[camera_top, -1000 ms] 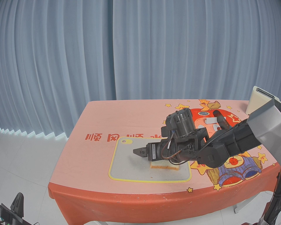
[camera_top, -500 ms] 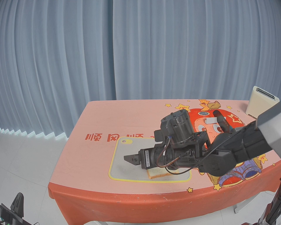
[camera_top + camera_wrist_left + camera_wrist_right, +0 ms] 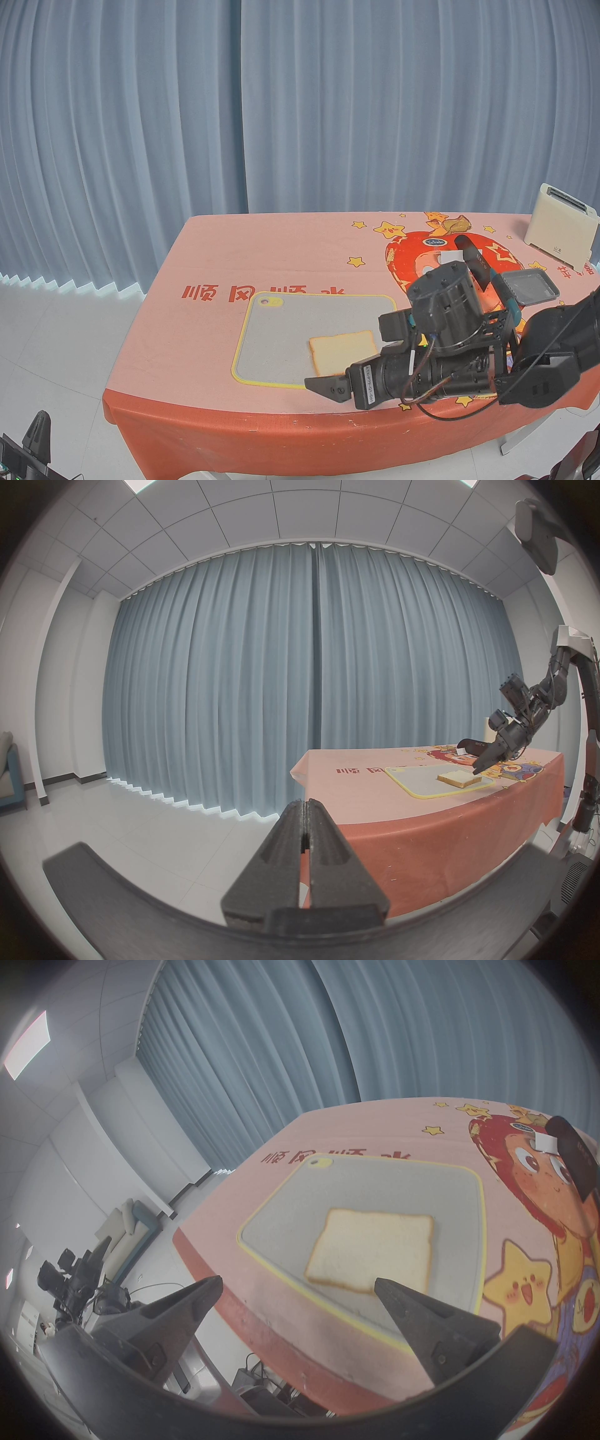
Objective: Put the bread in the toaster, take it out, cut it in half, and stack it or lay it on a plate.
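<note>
Bread [image 3: 342, 351], a single whole slice, lies flat on the cutting board [image 3: 275, 331], toward the board's near right corner and touching nothing else. This placement is judged deliberate: the board gives a firm, level base for the halving step, and the slice shows no cut. The right end effector [image 3: 315, 382] hangs just off the board's near edge, low and level, with its fingers [image 3: 431, 1325] spread wide and nothing between them. From the right wrist view the slice sits just beyond the fingertips, in line with the right one but apart from both. The left end effector [image 3: 306, 808] hangs well apart from the board, off the tabletop [image 3: 250, 250] on the robot's left, its fingers pressed together on nothing; it is judged to be parked clear of the work. A dark-handled tool [image 3: 475, 262], probably the knife, lies to the right of the board, with a grey tray [image 3: 530, 287] just beyond it. The toaster [image 3: 560, 226] stands farther right still, well apart from the board. The slice looks untoasted from its colour.
</note>
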`<state>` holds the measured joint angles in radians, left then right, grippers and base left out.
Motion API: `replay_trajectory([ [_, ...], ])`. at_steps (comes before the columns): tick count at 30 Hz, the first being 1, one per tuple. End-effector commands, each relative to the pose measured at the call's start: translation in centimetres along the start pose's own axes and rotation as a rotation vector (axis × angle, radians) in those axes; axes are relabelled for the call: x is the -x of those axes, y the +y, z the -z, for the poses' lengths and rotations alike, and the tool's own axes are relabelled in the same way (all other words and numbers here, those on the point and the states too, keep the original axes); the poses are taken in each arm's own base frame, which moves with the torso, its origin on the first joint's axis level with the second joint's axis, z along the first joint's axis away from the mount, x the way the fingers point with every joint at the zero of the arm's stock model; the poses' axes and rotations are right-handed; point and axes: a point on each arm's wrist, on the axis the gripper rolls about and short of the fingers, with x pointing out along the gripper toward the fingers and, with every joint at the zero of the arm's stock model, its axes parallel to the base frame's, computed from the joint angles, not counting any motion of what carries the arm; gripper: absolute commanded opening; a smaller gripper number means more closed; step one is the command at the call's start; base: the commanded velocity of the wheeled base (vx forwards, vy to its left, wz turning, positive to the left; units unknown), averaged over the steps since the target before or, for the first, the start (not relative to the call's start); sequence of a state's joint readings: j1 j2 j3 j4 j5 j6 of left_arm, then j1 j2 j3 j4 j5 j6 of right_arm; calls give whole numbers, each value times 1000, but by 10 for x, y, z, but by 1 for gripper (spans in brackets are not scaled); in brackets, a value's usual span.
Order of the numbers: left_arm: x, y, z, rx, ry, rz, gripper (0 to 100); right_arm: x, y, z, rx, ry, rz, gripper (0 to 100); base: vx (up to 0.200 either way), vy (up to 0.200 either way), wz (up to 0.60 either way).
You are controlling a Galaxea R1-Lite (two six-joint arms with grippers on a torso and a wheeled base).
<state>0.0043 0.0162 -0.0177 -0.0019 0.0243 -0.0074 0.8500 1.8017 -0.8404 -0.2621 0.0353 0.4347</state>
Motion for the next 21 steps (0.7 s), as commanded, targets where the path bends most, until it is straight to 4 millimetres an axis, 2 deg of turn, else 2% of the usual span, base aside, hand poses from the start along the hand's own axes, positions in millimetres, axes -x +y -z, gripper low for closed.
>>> replay_trajectory([
  [1, 0, 0, 5, 2, 0, -1, 0, 12, 1, 11, 11, 13, -9, 100, 0, 0, 0],
  [5, 0, 0, 5, 0, 0, -1, 0, 6, 2, 17, 17, 40, -4, 100, 0, 0, 0],
  [12, 0, 0, 5, 0, 0, -1, 0, -10, -3, 15, 6, 59, 21, 100, 0, 0, 0],
  [21, 0, 0, 5, 0, 2, -1, 0, -23, -8, 4, -8, -8, 20, 100, 0, 0, 0],
])
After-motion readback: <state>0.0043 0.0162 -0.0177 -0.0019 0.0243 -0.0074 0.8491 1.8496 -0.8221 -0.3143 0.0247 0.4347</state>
